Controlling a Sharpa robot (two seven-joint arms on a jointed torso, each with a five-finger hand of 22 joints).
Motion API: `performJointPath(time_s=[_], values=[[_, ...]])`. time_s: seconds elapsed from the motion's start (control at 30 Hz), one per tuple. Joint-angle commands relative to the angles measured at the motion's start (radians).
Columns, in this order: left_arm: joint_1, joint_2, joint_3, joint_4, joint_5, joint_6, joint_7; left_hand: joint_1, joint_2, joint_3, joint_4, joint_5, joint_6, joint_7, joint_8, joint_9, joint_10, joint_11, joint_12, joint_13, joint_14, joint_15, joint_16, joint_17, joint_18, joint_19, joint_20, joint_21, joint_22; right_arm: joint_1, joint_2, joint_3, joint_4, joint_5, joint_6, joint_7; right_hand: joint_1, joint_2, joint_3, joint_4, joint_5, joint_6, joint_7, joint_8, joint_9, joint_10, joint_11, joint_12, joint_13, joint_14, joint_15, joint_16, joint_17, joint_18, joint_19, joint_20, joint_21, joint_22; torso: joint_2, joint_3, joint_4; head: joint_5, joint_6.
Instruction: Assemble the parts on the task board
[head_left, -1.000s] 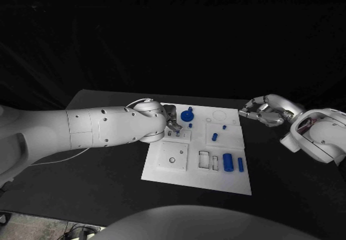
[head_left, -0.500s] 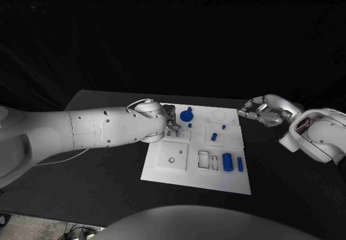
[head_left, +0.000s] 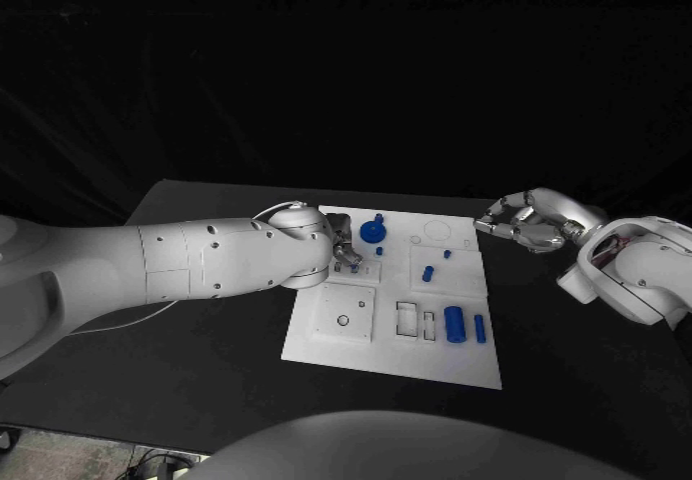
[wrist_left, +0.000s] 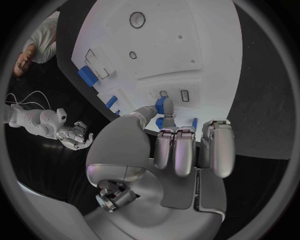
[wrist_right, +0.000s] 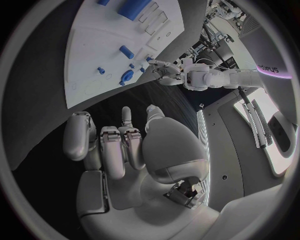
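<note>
The white task board lies in the middle of the black table. My left hand hovers over its far left part and pinches a small blue peg between thumb and a finger, just above two small slots. Other blue parts rest on the board: a round knob, a short peg, a thick cylinder and a thin bar. My right hand hangs off the board's far right corner with its fingers curled in on nothing.
The board has a round hole and rectangular recesses near its front. Bare black table surrounds it on all sides.
My left hand has edged slightly down and toward the near side of the board with the peg still pinched. The right hand has hardly moved.
</note>
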Motion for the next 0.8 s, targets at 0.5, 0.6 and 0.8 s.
performJointPath(time_s=[0.5, 0.6, 0.8], values=[[-0.02, -0.003, 0.0, -0.001, 0.008, 0.007, 0.01, 0.011, 0.002, 0.145, -0.138, 0.004, 0.002, -0.007, 0.003, 0.002, 0.104, -0.009, -0.004, 0.263, 0.104, -0.005, 0.003, 0.263, 0.001, 0.019, -0.003, 0.001, 0.157, -0.001, -0.002, 0.0, 0.001, -0.001, -0.004, 0.013, 0.011, -0.002, -0.004, 0.0, -0.001, -0.01, 0.0, -0.007, -0.001, 0.104, -0.002, 0.004, 0.263, 0.103, -0.004, 0.003, 0.263, 0.009, -0.007, 0.003, -0.005, 0.157, 0.0, -0.0003, 0.0001, -0.001, 0.0], [-0.022, -0.003, 0.0, -0.002, 0.007, 0.002, 0.012, 0.011, 0.002, 0.145, -0.138, 0.004, 0.002, -0.007, 0.003, 0.002, 0.104, -0.009, -0.004, 0.263, 0.104, -0.005, 0.003, 0.263, 0.001, 0.02, -0.003, 0.001, 0.157, -0.001, -0.002, 0.0, 0.001, -0.001, -0.005, 0.013, 0.011, -0.002, -0.004, 0.0, -0.001, -0.01, 0.0, -0.007, -0.001, 0.104, -0.002, 0.004, 0.263, 0.103, -0.004, 0.003, 0.263, 0.009, -0.007, 0.003, -0.005, 0.157, 0.0, 0.0, 0.0001, -0.002, 0.0], [-0.025, 0.0, 0.0, -0.006, 0.003, -0.009, 0.017, 0.011, 0.002, 0.145, -0.137, 0.004, 0.002, -0.007, 0.003, 0.002, 0.104, -0.009, -0.004, 0.263, 0.104, -0.005, 0.003, 0.263, 0.001, 0.019, -0.003, 0.001, 0.157, -0.002, -0.001, 0.0, 0.001, -0.001, -0.006, 0.015, 0.011, -0.002, -0.004, 0.0, -0.001, -0.01, 0.0, -0.007, -0.001, 0.104, -0.002, 0.004, 0.263, 0.103, -0.004, 0.003, 0.263, 0.009, -0.007, 0.003, -0.005, 0.157, 0.0, -0.0001, -0.0004, -0.002, 0.0]])
